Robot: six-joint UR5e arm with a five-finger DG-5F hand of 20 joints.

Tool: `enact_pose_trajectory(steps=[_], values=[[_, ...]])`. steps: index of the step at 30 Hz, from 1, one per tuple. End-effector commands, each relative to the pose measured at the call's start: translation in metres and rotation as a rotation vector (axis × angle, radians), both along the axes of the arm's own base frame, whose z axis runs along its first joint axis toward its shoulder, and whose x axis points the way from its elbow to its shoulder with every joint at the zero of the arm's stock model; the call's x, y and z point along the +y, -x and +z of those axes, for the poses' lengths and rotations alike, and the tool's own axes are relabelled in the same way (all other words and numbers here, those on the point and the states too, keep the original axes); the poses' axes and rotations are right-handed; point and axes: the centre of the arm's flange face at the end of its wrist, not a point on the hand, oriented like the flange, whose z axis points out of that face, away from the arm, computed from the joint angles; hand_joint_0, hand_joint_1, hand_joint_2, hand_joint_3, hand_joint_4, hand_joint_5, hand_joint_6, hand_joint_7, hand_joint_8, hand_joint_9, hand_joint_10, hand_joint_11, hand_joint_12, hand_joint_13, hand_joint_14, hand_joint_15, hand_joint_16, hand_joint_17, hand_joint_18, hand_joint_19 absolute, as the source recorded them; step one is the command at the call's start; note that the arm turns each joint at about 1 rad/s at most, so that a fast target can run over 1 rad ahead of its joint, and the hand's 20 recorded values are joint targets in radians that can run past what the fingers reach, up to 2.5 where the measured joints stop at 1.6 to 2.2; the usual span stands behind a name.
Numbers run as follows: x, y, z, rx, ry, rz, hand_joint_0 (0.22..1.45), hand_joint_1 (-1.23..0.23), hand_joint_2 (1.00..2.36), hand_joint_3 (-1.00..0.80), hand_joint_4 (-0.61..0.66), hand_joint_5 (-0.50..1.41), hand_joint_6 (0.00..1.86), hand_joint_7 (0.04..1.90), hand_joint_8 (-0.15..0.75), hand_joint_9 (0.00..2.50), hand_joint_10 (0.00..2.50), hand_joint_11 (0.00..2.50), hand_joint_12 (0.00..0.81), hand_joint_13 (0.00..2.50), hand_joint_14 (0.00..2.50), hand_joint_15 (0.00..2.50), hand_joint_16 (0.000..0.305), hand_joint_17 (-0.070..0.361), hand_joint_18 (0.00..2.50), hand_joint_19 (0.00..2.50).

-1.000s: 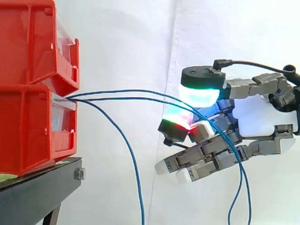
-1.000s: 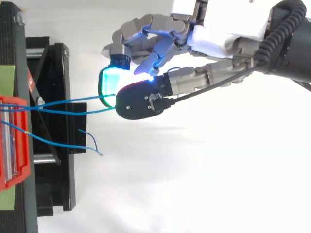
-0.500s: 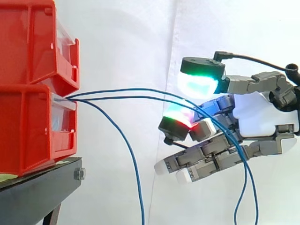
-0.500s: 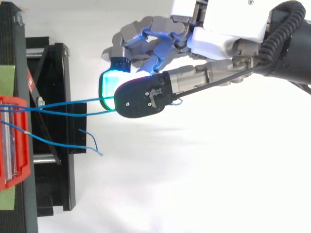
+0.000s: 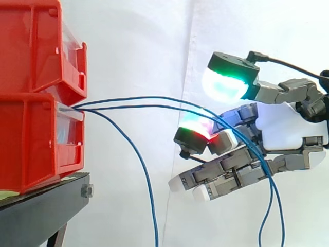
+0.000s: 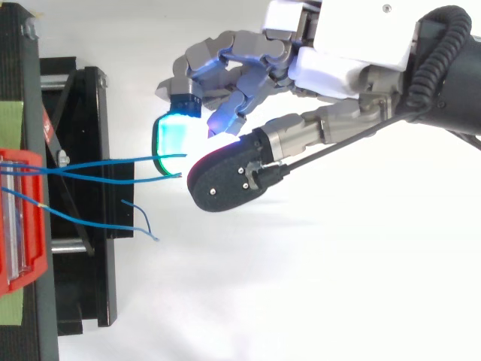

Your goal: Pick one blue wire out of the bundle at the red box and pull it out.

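Note:
Two blue wires (image 5: 154, 100) run from the front of the lower red bin (image 5: 36, 144) rightward and drape over the fingers of my hand (image 5: 288, 134), then hang down in front of it. The thumb pad (image 5: 229, 82) glows green and white and stands raised well above the red and green fingertip (image 5: 194, 135), with the wires passing through the gap untouched by the thumb. A third blue wire (image 5: 139, 159) drops from the bin toward the floor. From above, the two wires (image 6: 113, 169) run over the cyan fingertip (image 6: 174, 139). The hand is open.
A second red bin (image 5: 36, 46) is stacked on the lower one, both on a black stand (image 5: 41, 211). A white curtain hangs behind. In the top view the third wire's loose end (image 6: 146, 226) lies over the stand's edge.
The thumb has lifted up and away from the fingertip it was pressed against, letting go of the two wires. The wires now rest loosely on the fingers.

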Motion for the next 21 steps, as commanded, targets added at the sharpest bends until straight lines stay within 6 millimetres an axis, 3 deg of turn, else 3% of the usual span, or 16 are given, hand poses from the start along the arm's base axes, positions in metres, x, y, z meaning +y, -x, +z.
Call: enact_pose_trajectory(steps=[1, 11, 21], values=[[0.0, 0.0001, 0.0009, -0.001, 0.0, 0.0, 0.52, -0.83, 1.0, -0.49, 0.23, -0.12, 0.83, 1.27, 0.321, 0.99, 0.03, 1.0, 0.416, 0.29, 0.0, 0.11, 0.064, 0.145, 0.23, 0.28], [0.0, 0.0, -0.0002, 0.0, 0.0, 0.0, 0.58, -0.82, 1.02, -0.32, 0.21, -0.12, 0.84, 1.3, 0.308, 0.99, 0.03, 1.01, 0.404, 0.29, 0.0, 0.11, 0.061, 0.137, 0.24, 0.28], [0.0002, -0.0001, -0.0002, 0.0, 0.0, 0.002, 0.57, -0.79, 1.02, -0.29, 0.21, -0.12, 0.85, 1.3, 0.311, 1.0, 0.03, 1.02, 0.406, 0.3, 0.0, 0.11, 0.061, 0.137, 0.25, 0.29]])
